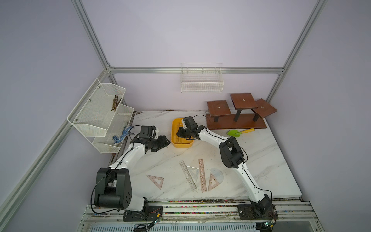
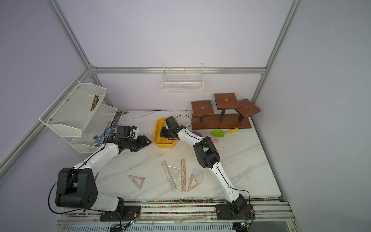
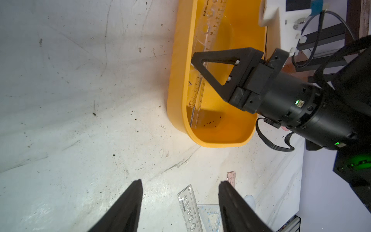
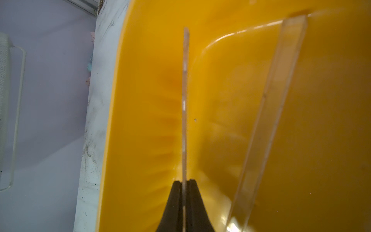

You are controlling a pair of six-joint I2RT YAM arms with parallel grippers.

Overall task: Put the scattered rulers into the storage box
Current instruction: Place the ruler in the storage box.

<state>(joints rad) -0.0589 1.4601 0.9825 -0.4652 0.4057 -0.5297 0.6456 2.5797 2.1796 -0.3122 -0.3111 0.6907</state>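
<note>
Marble table (image 1: pixel 261 160) | right gripper (image 4: pixel 185 181) clamps clear ruler (image 4: pixel 185 80) edge-on inside storage box (image 4: pixel 140 100)

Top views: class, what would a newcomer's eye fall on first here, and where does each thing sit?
The bright yellow storage box sits mid-rear on the marble table, with the right gripper shut on a clear ruler held edge-on in it. Next, a fan of see-through rulers lies flat near the front edge, one set square apart on the left arm's side. The left gripper hangs open beside the box.
</note>
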